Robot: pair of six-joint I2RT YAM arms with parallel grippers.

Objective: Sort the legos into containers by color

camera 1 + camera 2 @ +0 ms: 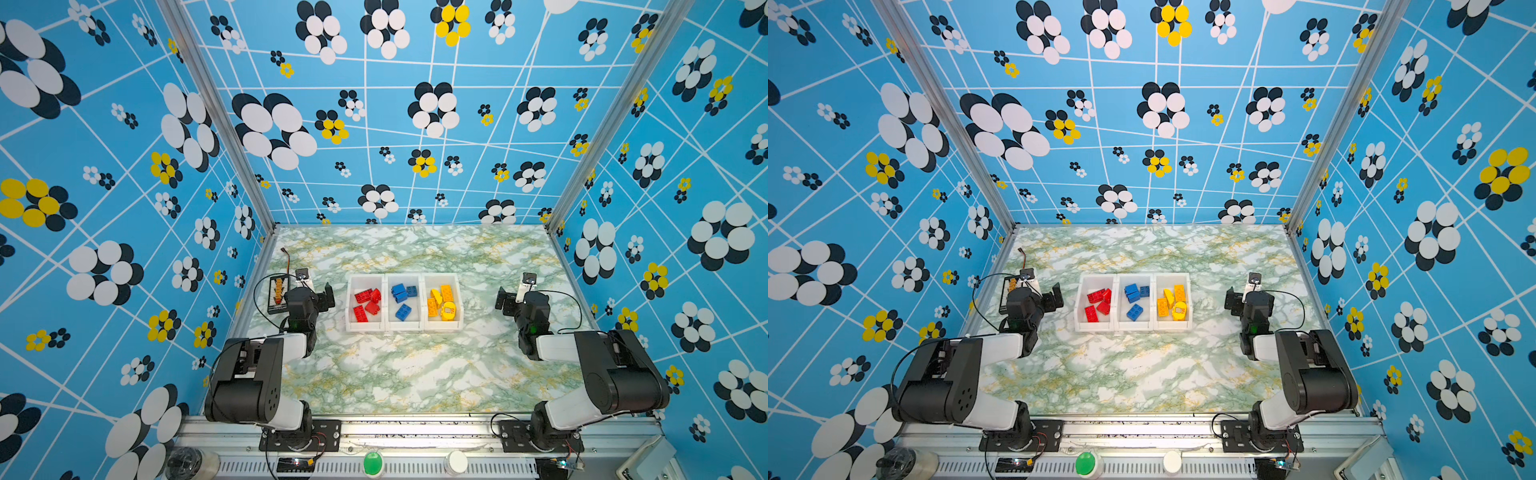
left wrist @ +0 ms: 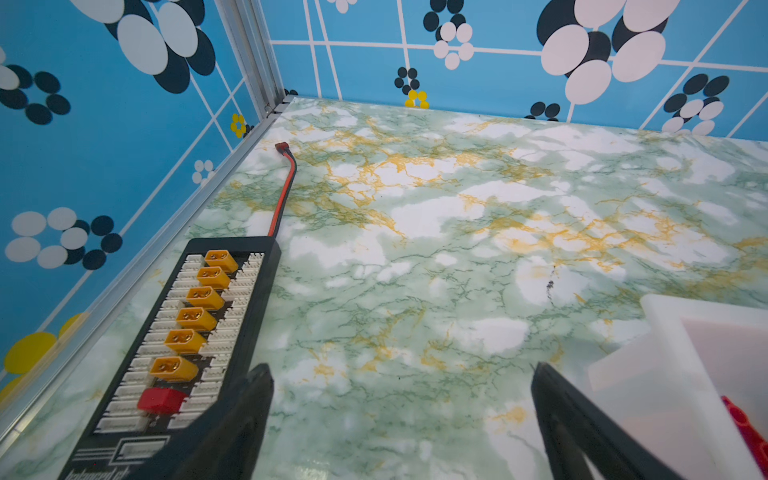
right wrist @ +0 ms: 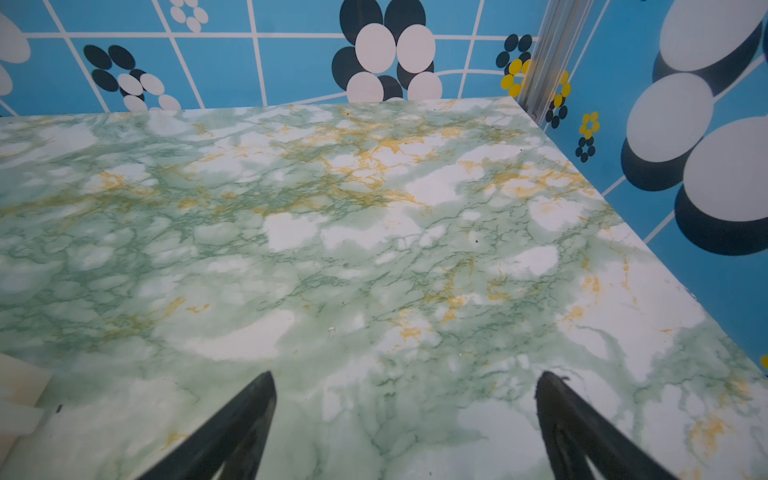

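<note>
Three joined white containers [image 1: 405,329] [image 1: 1133,328] stand mid-table in both top views. Red legos [image 1: 366,305] [image 1: 1098,305] lie in the left bin, blue legos [image 1: 403,299] [image 1: 1136,299] in the middle one, yellow-orange legos [image 1: 442,305] [image 1: 1173,305] in the right one. My left gripper [image 1: 309,293] [image 2: 401,368] hangs open left of the bins over bare table. A bin corner [image 2: 673,332] and a red lego [image 2: 748,432] show beside it. My right gripper [image 1: 524,297] [image 3: 405,374] is open and empty to the right of the bins, with a bin corner [image 3: 20,382] at the view's edge.
A black-framed board [image 1: 277,293] [image 2: 187,332] with orange connectors lies by the left wall, close to my left gripper. Its red-black wire [image 2: 284,191] runs toward the back corner. Patterned blue walls close in the marble table on three sides.
</note>
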